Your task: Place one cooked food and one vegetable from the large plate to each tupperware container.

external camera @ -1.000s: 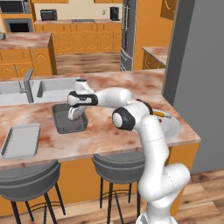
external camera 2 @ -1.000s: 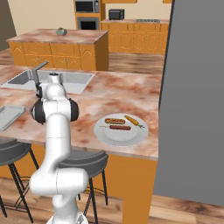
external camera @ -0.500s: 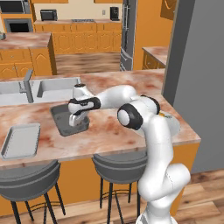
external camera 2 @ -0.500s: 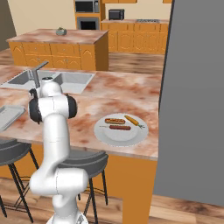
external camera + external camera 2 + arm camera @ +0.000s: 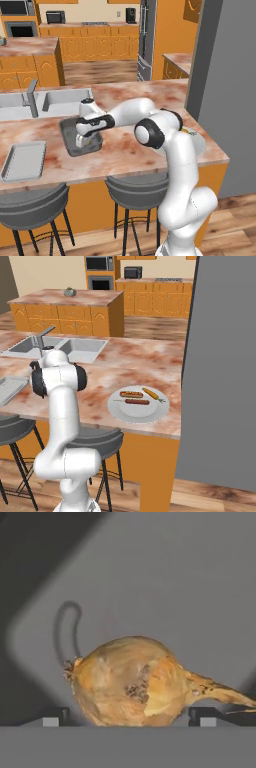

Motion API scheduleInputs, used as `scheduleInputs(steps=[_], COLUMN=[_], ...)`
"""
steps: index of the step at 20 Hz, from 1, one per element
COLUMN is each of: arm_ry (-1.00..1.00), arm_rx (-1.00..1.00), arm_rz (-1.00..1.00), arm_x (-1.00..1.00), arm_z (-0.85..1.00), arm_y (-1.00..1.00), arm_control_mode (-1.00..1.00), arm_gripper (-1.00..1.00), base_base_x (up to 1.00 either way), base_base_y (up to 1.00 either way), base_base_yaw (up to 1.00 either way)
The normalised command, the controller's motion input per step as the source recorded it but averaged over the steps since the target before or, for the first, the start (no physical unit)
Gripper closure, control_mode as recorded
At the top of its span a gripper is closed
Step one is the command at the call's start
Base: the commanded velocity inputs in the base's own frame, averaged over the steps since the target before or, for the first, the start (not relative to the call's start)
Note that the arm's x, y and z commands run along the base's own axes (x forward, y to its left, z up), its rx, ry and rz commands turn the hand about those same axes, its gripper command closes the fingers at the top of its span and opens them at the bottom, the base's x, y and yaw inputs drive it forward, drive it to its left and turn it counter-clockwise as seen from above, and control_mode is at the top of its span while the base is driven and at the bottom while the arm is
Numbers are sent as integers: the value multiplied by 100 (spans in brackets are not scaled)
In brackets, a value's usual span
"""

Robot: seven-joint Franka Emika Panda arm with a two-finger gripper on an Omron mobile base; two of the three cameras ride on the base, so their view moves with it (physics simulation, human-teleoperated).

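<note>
Onion is loose between the open tips of the claw, low inside the dark-grey tub, so the vegetable drop appears to be the step in hand. Next, the claw is to be lifted clear, then sent back to the large plate off to the side of the tub on the surface.

You are looking at a home kitchen. A marble-patterned counter runs across the middle of the frame with a steel double sink and faucet at left. Orange wooden cabinets line the back wall, with a microwave at upper left and bar stools below the counter edge.
</note>
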Motion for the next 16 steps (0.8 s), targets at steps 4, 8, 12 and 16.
scheduleInputs(steps=[4, 8, 12, 16], arm_ry=[18, 25, 0, -19], arm_rx=[-7, -12, -7, 1], arm_rz=[-8, -16, -23, -16], arm_x=[-2, -22, -20, -75], arm_z=[34, 41, 72, 32], arm_y=[-9, -39, -34, -67], arm_control_mode=[-100, -100, -100, -100], arm_gripper=[-100, -100, -100, -100], base_base_x=[0, 0, 0, 0], base_base_y=[0, 0, 0, 0], base_base_yaw=[0, 0, 0, 0])
